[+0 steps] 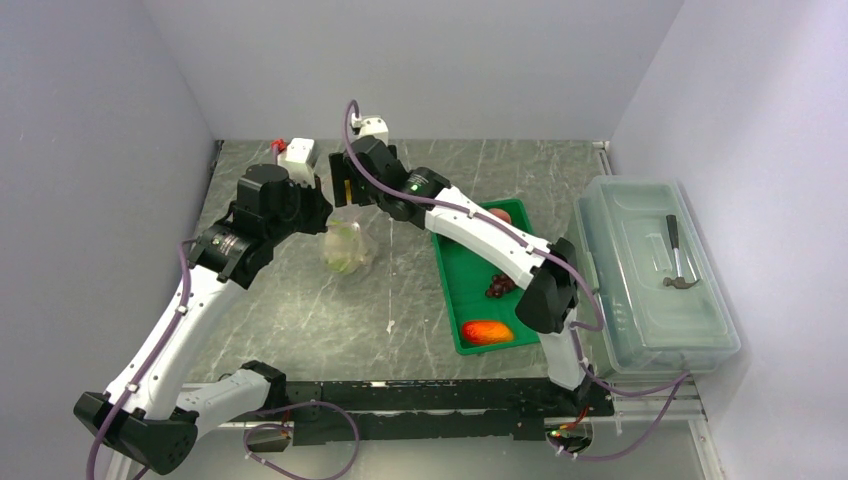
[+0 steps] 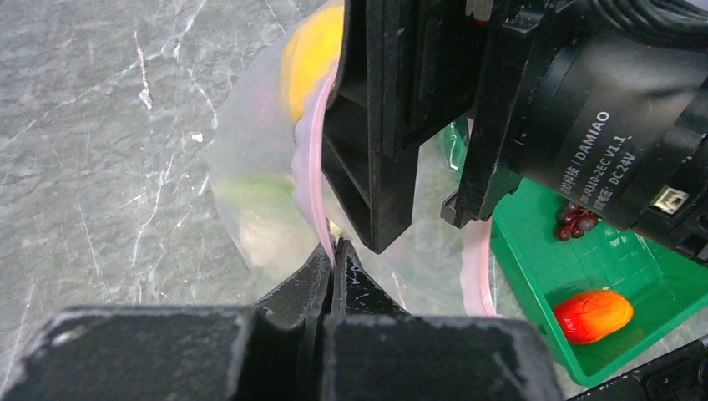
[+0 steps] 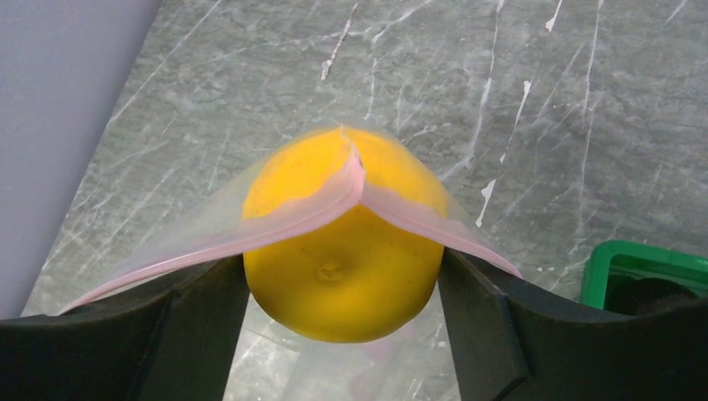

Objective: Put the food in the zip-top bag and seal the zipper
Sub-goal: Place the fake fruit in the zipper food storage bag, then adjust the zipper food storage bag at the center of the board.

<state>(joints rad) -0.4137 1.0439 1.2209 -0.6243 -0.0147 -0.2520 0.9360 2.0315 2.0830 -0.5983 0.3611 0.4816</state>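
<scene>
The bag (image 1: 348,248) is thin, crinkly film. I judge it light, limp and slippery, with nothing stiff in it except the zipper (image 2: 311,167), so that pink strip is the only place I trust for a hold. It hangs just above the table (image 1: 300,310), well left of the tray (image 1: 450,270), with the lettuce (image 1: 345,256) already sagging in its bottom.

The left gripper (image 2: 334,251) has its fingers closed flat on one lip of the zipper. No gap shows between the tips, and the strip runs up out of the pinch.

The lemon (image 3: 344,242) looks hard, smooth and round. That makes it easy to squeeze across its middle, but I think it could roll out of a slack grip. The right gripper (image 3: 344,288) has its fingers spread to the lemon's full width, one pressed on each flank. The lemon sits partway through the mouth: the pink strip crosses its face, and its far half shows through the film.

The weight added when the lemon drops will probably tug on the pinched lip.

The grapes (image 1: 500,286) and the red-orange fruit (image 1: 487,332) lie in the tray, untouched.
</scene>
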